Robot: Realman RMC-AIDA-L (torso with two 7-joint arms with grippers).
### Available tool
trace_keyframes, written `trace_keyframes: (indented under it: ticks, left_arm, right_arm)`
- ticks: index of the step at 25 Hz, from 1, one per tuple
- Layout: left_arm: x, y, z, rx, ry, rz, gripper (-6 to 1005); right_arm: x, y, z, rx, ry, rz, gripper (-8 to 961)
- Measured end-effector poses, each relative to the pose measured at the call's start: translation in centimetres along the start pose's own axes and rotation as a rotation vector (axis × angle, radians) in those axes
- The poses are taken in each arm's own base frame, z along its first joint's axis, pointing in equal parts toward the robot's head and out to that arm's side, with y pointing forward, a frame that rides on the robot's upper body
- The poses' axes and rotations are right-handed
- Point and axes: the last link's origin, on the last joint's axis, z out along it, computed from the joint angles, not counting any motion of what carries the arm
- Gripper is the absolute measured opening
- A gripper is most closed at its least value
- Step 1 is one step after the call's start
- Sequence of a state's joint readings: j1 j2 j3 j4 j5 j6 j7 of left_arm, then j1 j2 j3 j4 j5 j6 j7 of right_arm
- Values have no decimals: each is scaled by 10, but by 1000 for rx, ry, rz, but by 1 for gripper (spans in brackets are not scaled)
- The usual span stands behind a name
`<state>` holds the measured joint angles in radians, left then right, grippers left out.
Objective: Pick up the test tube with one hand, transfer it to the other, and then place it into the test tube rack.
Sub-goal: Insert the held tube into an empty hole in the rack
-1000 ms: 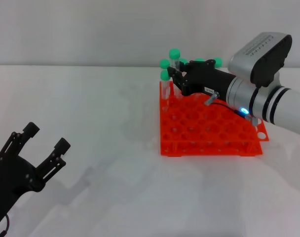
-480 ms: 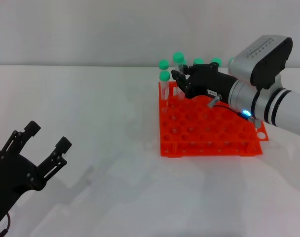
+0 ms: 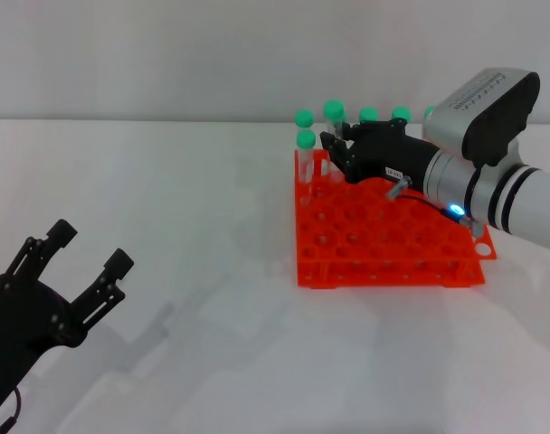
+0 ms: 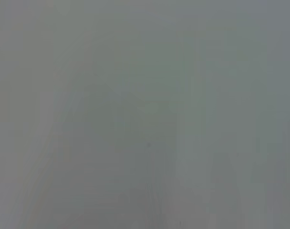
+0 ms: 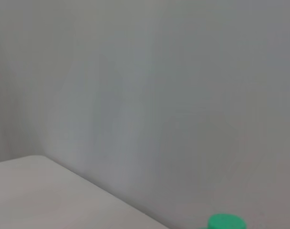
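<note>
Orange test tube rack sits right of centre in head view; right wrist catches one green cap.

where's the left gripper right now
In the head view the left gripper sits low at the near left corner of the white table, jaws open, far from the orange rack on the right.

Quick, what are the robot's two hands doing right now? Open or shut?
Left gripper: open, empty, low on the near left, away from the test tube rack.
Right gripper: over the rack's back corner, at a green-capped test tube; mostly shut.
</note>
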<state>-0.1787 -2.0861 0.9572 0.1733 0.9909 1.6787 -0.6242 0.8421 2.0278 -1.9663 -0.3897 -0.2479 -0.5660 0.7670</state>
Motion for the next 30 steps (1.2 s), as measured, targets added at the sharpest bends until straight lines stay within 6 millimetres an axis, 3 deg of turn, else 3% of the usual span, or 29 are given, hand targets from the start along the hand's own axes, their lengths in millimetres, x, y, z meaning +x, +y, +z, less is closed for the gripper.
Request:
trace_keyframes:
  ticks: [14, 24, 30]
  left_arm:
    - [0, 0, 1, -3, 1, 2, 892]
    - [1, -2, 3, 2, 4, 8, 892]
    - [4, -7, 0, 30, 16, 16, 893]
  right_arm:
    - [0, 5, -1, -25, -11, -58, 224]
    - [-3, 8, -7, -51, -71, -32, 652]
    - [-2, 3, -43, -56, -227, 21, 695]
